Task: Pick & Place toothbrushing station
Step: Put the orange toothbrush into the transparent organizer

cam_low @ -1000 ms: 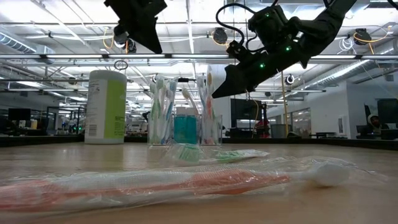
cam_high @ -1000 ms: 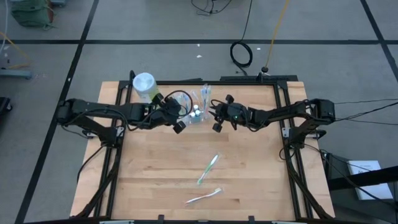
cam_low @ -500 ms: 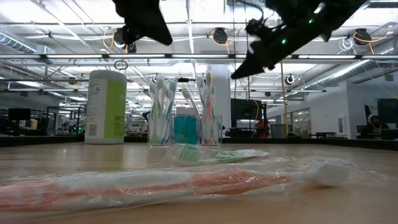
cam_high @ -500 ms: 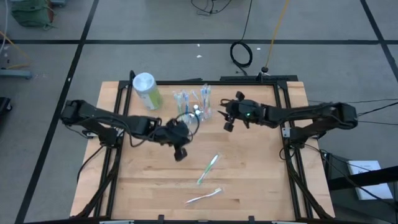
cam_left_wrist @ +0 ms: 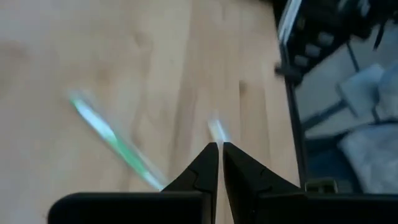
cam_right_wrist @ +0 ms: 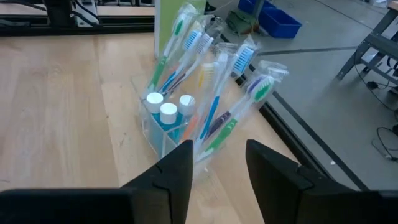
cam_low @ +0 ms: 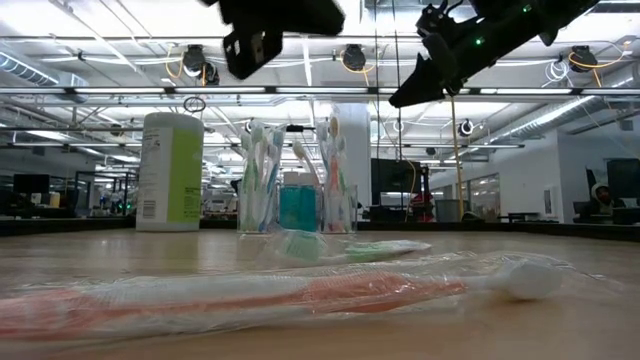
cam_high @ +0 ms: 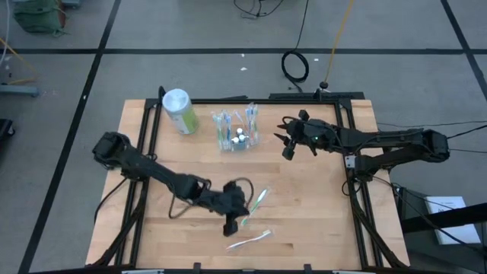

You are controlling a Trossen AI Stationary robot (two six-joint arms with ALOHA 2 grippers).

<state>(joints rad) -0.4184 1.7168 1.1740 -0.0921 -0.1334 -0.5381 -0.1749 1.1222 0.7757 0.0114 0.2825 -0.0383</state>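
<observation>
Under the left pincer (cam_left_wrist: 220, 149), a blurred green toothbrush (cam_left_wrist: 115, 144) lies cut off

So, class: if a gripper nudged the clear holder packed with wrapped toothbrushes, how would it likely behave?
The clear holder would probably tip easily: the wrapped toothbrushes stand far above its rim and lean outward. It looks light, thin plastic, so it may slide on the wooden table. The crinkly wrappers could shift or slip against fingers.

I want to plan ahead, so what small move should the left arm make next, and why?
Probably open the left gripper and lower it over the wrapped green toothbrush on the wooden table. Its fingers are shut and empty above that brush, while the clear plastic holder of toothbrushes stands far off.
</observation>
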